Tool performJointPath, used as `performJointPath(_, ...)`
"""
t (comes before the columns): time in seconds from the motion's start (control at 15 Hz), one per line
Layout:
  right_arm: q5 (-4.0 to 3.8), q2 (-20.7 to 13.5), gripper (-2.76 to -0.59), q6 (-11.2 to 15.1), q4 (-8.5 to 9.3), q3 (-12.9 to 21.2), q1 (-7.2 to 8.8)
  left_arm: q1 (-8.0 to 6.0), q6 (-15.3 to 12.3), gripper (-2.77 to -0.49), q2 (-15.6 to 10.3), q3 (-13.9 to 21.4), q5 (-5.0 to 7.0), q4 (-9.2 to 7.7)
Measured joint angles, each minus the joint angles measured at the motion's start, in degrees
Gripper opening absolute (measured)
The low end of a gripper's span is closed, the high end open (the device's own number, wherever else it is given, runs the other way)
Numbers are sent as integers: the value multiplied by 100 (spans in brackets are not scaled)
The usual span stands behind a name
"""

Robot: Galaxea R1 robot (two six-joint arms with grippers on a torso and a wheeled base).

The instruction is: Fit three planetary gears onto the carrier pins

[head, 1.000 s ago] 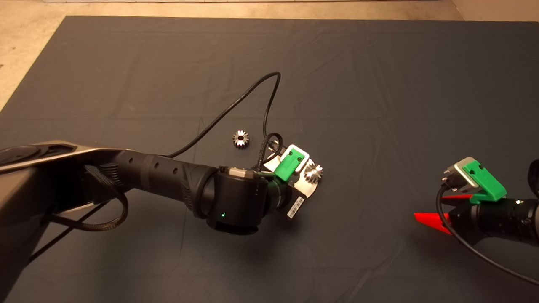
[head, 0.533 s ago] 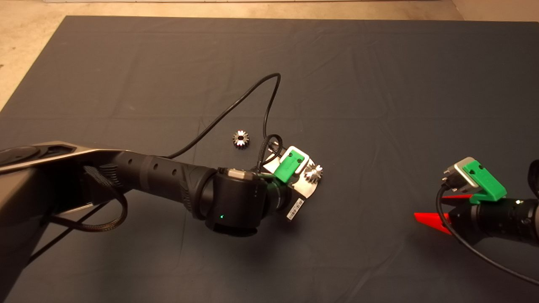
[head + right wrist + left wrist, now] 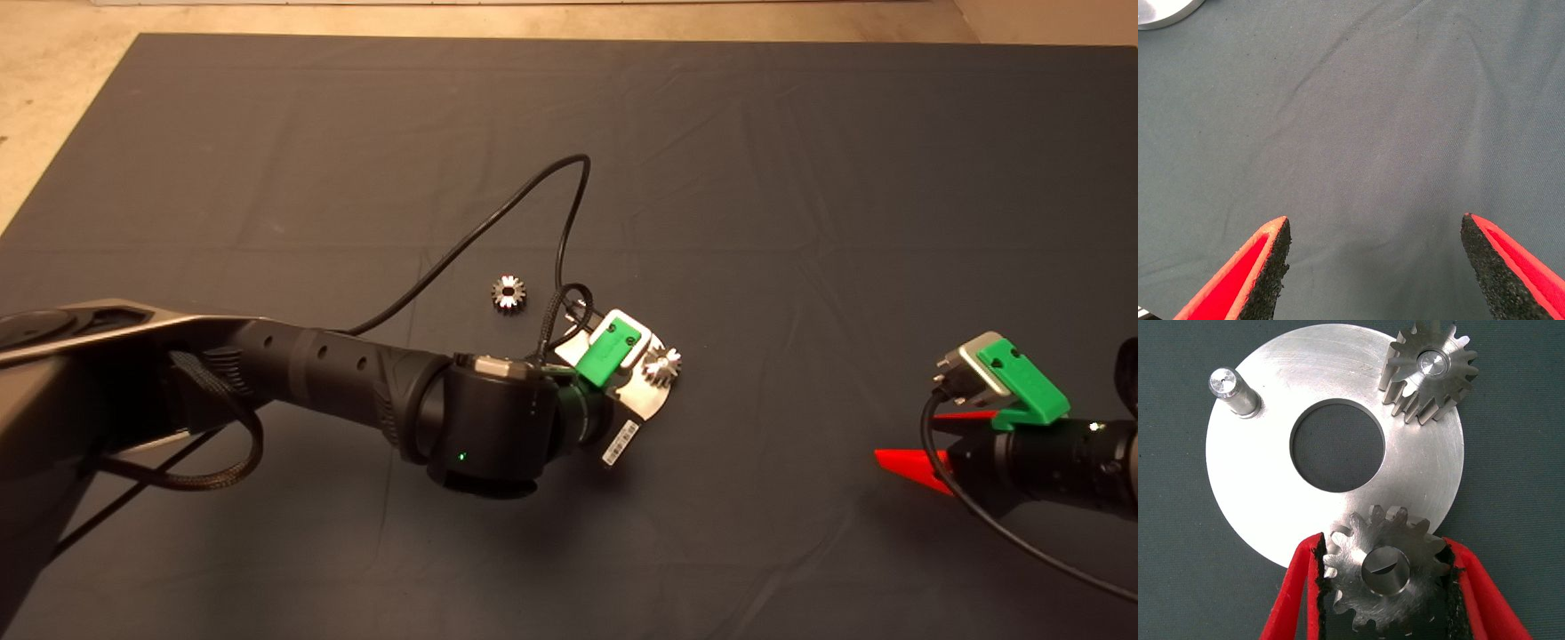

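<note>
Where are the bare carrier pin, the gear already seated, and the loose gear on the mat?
Bare carrier pin [image 3: 1227, 384]: left wrist view, its top face.
Seated gear [image 3: 1432, 363]: left wrist view, its centre.
Loose gear [image 3: 508, 292]: head view, its bore.

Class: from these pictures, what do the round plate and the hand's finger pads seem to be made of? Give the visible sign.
Round plate: likely steel or aluminium, brushed; shiny with fine circular marks.
Left hand's finger pads: probably foam rubber; black, matte, grainy.

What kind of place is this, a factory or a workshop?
Probably a robot test bench: a dark mat on a table, the left gripper fitting a small gear onto a metal plate, nothing else around.
</note>
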Motion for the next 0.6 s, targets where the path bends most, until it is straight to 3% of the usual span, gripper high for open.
performJointPath(0.6,0,0,-147,0,1,0,0,-2,187,-246,-79,16,-69,-7)
